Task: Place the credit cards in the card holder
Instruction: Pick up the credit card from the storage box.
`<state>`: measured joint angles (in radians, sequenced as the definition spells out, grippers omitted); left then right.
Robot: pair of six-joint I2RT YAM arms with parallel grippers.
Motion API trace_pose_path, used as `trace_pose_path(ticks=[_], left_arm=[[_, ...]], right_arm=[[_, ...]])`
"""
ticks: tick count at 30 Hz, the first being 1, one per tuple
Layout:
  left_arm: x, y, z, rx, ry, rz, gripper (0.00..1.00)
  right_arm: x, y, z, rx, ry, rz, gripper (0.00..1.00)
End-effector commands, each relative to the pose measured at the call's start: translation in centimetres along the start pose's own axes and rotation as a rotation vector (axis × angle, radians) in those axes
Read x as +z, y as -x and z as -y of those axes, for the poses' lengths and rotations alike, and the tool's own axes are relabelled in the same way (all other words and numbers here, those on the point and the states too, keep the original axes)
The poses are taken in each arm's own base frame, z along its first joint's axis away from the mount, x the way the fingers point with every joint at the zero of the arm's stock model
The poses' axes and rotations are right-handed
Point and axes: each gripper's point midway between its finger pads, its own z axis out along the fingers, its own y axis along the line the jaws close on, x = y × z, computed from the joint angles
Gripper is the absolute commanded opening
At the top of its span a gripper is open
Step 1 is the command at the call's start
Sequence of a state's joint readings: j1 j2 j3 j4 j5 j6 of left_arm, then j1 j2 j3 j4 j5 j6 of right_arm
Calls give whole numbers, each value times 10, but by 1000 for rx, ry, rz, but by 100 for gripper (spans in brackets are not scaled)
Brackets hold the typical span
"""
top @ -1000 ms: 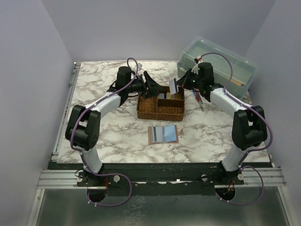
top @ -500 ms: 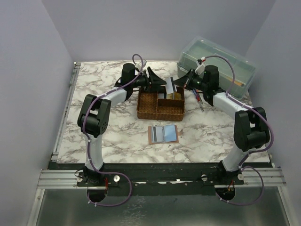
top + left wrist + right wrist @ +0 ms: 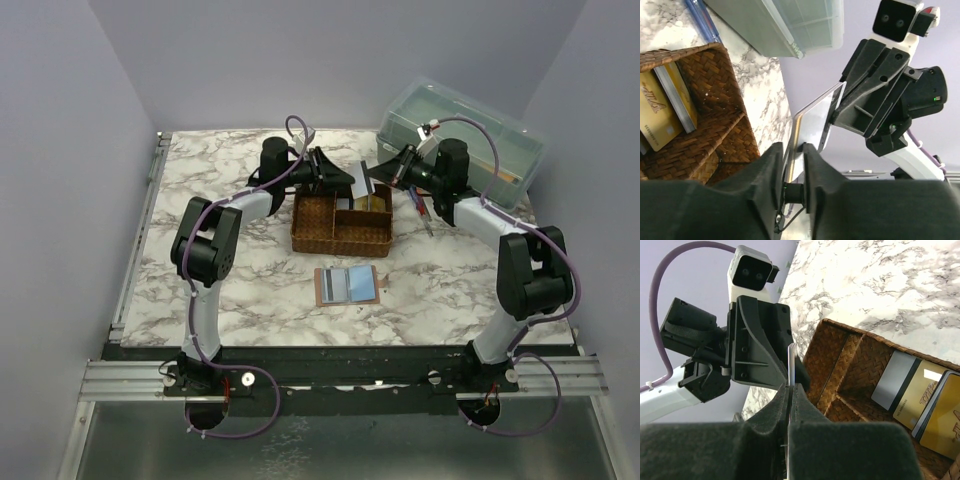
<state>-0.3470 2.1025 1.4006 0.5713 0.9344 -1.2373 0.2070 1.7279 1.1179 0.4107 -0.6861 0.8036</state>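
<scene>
The marbled counter (image 3: 240, 285) is bare along its left edge, with a metal rail beside it, and plain lavender walls close in the left, far and right sides. The left arm reaches from the near edge toward the middle of the far half. There the left gripper (image 3: 343, 179) has its jaws narrowly parted around one end of a credit card (image 3: 812, 120), and a sliver of space shows between the card and one finger. The card is held up off the counter, above the far rim of the woven tray (image 3: 325, 238). Its other end is pinched in the right gripper (image 3: 381, 172), whose jaws are closed flat on it, so the two grippers face each other nose to nose. The divided tray sits just below them, near the counter's centre. Its far right compartment holds more credit cards (image 3: 920, 400), gold ones and a grey one with a dark stripe, leaning on edge. The card holder (image 3: 347, 285) lies spread open and flat on the counter between the tray and the near edge, apart from both, with its bluish pockets facing up. To the right of the tray, red and blue pens (image 3: 423, 213) lie on the counter under the right arm. The translucent green box (image 3: 470, 130) fills the far right corner, and the right arm crosses in front of it.
</scene>
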Motion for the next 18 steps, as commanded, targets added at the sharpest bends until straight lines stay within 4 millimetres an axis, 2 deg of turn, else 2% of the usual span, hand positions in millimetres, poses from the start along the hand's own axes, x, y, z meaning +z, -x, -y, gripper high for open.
trace_pose_path(ticks=[1,7,11,12,16,18], left_arm=[[2,4,14,51,-62,-5,21],[3,5,17,50,-93,-3,3],[4,5,21,34,-128,-4,1],[4,5,23,25,-143,-9,4],[3,4,28,4,-196,-10,26],[3,4,28,-4,-201,-8,29]], right_arm=[[-1,-3,2,16,32,-19,0],[-1,-6,16,37,-15,-36,0],[1,-8,18,49,-12,-42,0],[1,-7,18,54,-5,-41,0],[2,-5,14,56,16,-37,0],[3,-4,15,57,15,-34,0]])
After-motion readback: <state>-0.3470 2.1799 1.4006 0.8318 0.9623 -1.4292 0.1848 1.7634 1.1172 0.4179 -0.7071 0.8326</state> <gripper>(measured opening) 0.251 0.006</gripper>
